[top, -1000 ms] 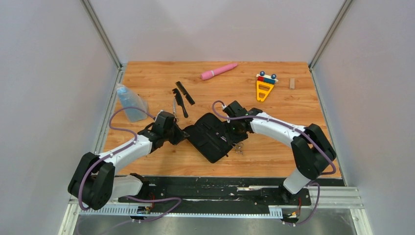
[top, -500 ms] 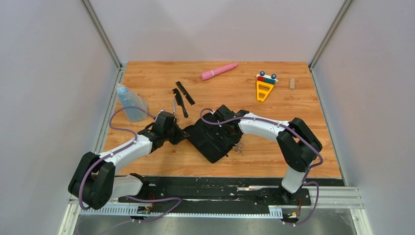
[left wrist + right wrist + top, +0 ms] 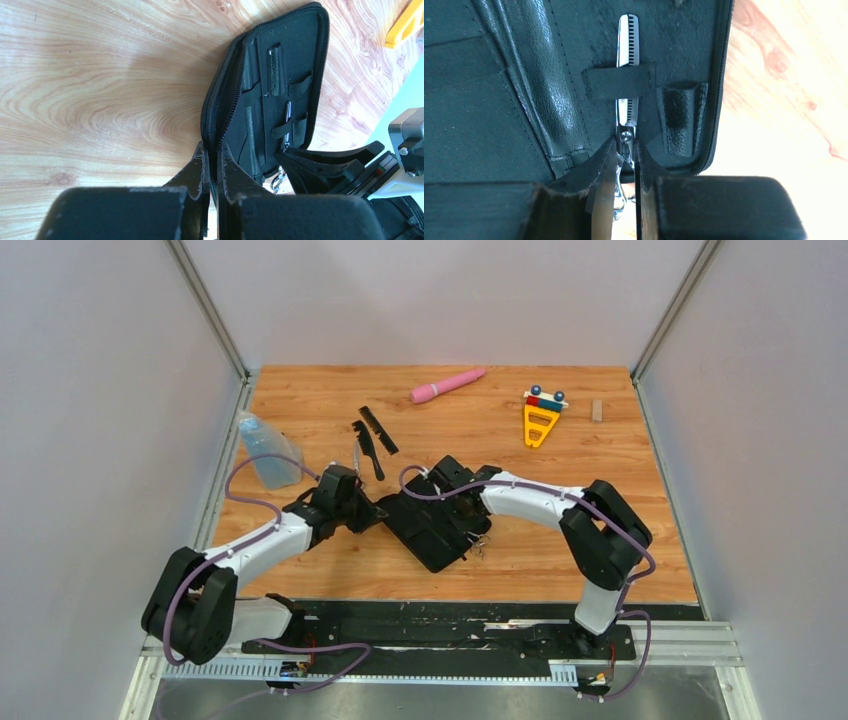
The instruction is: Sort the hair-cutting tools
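A black zip case (image 3: 420,525) lies open at the table's middle. My left gripper (image 3: 212,151) is shut on its zipped left edge (image 3: 225,115). In the right wrist view, silver scissors (image 3: 628,45) lie in the case with the toothed blade under an elastic strap (image 3: 619,80). My right gripper (image 3: 626,150) is shut on their shank just below the pivot, and the ring handles (image 3: 483,540) stick out past the case's edge. A second pair of scissors (image 3: 356,455) and two black combs (image 3: 378,429) (image 3: 368,450) lie on the wood behind the left gripper (image 3: 377,510).
A pink wand (image 3: 447,385) lies at the back. A yellow toy (image 3: 540,420) and a small wooden block (image 3: 597,410) sit at the back right. A bluish clear bag (image 3: 265,450) rests by the left wall.
My right arm has come down over the case and its jaws have closed round the scissors, whose blade now sits in the case. The left gripper keeps its hold.
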`<state>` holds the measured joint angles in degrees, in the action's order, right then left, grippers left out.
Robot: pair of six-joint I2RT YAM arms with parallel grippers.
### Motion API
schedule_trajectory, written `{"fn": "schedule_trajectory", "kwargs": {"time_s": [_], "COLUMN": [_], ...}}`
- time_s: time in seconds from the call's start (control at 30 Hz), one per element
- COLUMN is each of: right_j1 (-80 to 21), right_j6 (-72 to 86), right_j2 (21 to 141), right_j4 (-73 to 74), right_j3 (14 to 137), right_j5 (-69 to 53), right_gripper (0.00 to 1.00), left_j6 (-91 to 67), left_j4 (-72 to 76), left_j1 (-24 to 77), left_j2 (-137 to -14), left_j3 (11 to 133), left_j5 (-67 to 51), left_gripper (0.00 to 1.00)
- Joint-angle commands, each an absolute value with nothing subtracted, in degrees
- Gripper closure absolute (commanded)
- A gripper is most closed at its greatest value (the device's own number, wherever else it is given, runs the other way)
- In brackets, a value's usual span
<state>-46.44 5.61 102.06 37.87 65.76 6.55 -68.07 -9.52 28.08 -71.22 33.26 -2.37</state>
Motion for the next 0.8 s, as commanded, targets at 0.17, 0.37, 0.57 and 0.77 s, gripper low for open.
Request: {"fn": "schedule_trajectory", "kwargs": {"time_s": [0.17,0.37,0.57,0.77], "right_j1": [-47.1,-47.5,-47.9,-47.9], "right_j6": [-1.7,-3.1,-3.9,-3.8], "right_j2": [104.5,106.1,107.4,108.5], "right_j4": [33.8,34.0,35.0,34.7], "right_j3": [70.3,72.0,73.3,74.6], "right_j5": [6.5,5.1,5.0,5.0], "right_gripper": [0.95,0.95,0.95,0.94], "left_j6": [-62.4,-59.6,-58.4,-57.6], "left_j4": [-12.1,-14.1,-15.1,-15.0], "left_j1": [28.6,28.6,28.6,28.6], "left_j2": [-73.2,-73.3,-72.8,-73.4], "left_j3": [36.2,37.7,38.2,38.4], "left_j5": [-4.7,-4.2,-3.8,-4.4], "left_gripper": [1.00,1.00,1.00,1.00]}}
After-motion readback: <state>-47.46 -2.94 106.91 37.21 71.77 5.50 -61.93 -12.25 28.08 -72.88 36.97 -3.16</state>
